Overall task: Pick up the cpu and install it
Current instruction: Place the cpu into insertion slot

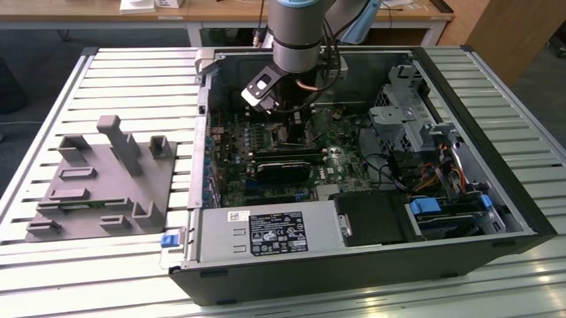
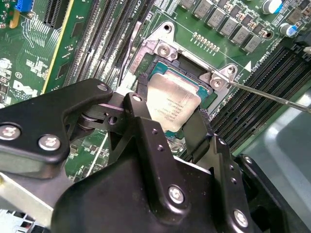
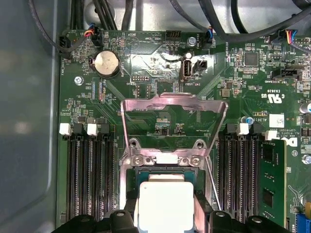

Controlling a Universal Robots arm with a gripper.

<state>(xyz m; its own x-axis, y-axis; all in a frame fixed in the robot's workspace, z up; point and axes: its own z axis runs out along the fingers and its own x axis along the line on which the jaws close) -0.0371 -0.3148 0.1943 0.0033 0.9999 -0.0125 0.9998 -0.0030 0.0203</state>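
The cpu (image 2: 174,101), a flat square chip with a silvery lid, lies within the frame of the open motherboard socket (image 2: 163,51). My gripper (image 2: 170,110) is shut on it, one black finger (image 2: 142,92) at each of two opposite edges. I cannot tell whether the chip is fully seated or just above the contacts. In the first wrist view the cpu (image 3: 166,203) sits below the raised metal load plate (image 3: 172,104), with my gripper (image 3: 166,218) around it. In the exterior view the arm (image 1: 296,40) reaches down into the computer case (image 1: 495,199) over the motherboard (image 1: 256,142).
The thin socket lever (image 2: 272,97) stands swung out beside the socket. Memory slots (image 3: 90,179) flank it on both sides. A black heatsink block (image 1: 283,169), the power supply (image 1: 265,232) and drive cages (image 1: 398,119) fill the case. A grey fixture (image 1: 106,179) lies at the exterior view's left.
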